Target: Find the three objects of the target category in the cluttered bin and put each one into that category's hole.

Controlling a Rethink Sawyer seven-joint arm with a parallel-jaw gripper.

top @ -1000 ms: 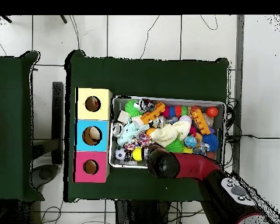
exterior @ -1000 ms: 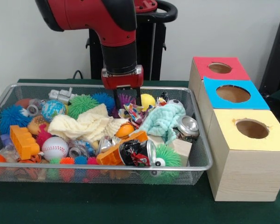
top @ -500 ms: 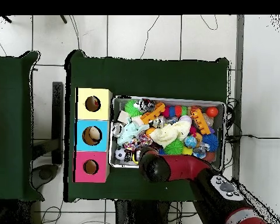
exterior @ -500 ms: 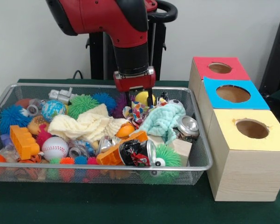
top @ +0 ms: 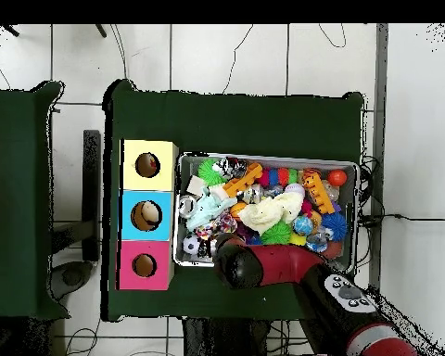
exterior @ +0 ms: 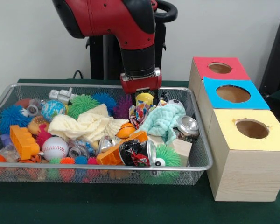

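Observation:
The wire mesh bin is full of toys and cloths; it also shows in the overhead view. My gripper reaches down into its far middle part. It is shut on a confetti-patterned cloth that hangs bunched below it, between the cream cloth and the mint-green cloth. The yellow-topped box's hole is to the right of the bin, and shows in the overhead view too. In the overhead view my arm hides the gripper. I see no other confetti cloths.
The blue-topped box and the red-topped box stand behind the yellow one. In the bin lie a baseball, a crushed can, an orange brick, spiky balls and a yellow ball.
My gripper has moved right along the bin's far side and closed on the confetti cloth, which now hangs bunched under it.

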